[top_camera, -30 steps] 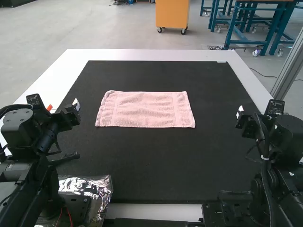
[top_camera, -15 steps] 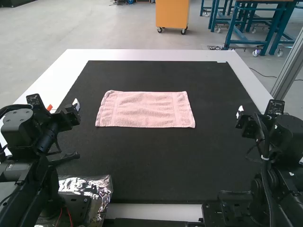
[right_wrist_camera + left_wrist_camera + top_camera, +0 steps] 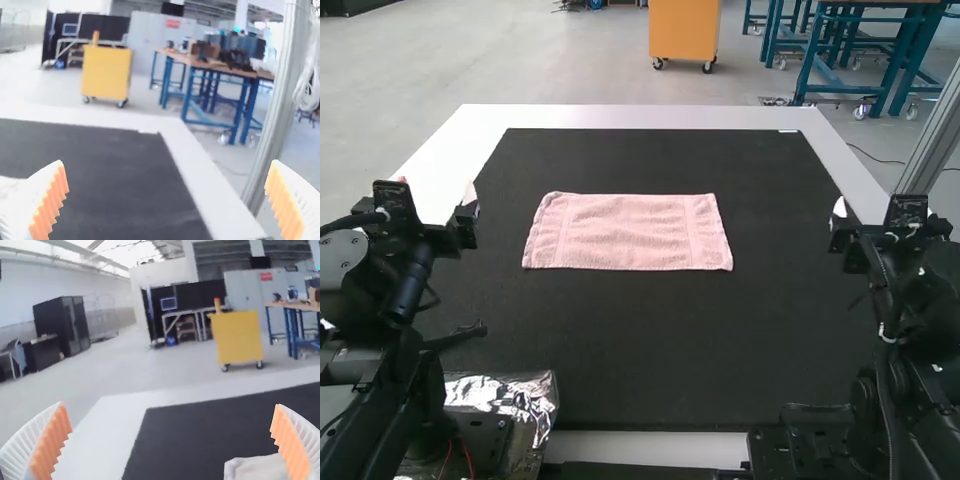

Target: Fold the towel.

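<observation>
A pink towel lies flat as a wide rectangle on the dark mat; whether it has more than one layer, I cannot tell. Left of the towel, and apart from it, is my left gripper. My right gripper is above the mat's right side, well away from the cloth. In the left wrist view the left gripper is wide open, with a pale corner of the towel beyond one finger. The right gripper is also wide open and holds nothing; part of the towel shows past one finger.
The black mat covers most of the table, framed by a white border. A foil-wrapped block sits by the left arm's base. A grey metal post rises beyond the table at the right.
Both arms have shifted: the left gripper has moved slightly left and the right gripper slightly to the right and up in the high view. The towel has stayed still.
</observation>
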You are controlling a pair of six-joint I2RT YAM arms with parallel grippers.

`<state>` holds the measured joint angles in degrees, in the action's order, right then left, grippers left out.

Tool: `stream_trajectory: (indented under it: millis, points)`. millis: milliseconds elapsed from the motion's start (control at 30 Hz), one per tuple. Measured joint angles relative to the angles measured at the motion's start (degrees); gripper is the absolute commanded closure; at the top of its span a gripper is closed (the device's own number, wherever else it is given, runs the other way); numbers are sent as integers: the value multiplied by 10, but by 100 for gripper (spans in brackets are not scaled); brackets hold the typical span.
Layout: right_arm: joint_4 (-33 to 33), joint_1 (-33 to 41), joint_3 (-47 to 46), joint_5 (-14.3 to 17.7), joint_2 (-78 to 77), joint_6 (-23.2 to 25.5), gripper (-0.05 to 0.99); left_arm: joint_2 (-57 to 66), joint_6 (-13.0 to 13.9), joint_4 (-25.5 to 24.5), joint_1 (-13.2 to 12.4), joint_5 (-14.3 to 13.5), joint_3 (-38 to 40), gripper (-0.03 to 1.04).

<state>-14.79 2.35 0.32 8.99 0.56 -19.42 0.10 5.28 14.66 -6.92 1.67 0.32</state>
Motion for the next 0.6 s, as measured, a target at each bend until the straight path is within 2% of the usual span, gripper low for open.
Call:
stream_trajectory:
  millis: [133, 267, 333, 400, 467, 600]
  points:
    - [-30, 0, 0, -8, 0, -72, 3, 0, 79, 3, 0, 21, 0, 7]
    - [-47, 0, 5, -11, 1, -104, 3, 0, 115, 35, 0, 30, 2, 7]
    - [-45, 0, 29, -11, 20, -109, 3, 6, 123, 27, 0, 33, 17, 8]
    - [-46, 0, 82, -11, 74, -103, 3, 43, 123, 19, 0, 37, 60, 7]
    - [-49, 0, 150, -11, 154, -84, 3, 105, 111, 5, 2, 40, 120, 6]
    - [-1, 0, 290, -16, 340, -21, 3, 294, 49, -35, 7, 43, 252, 5]
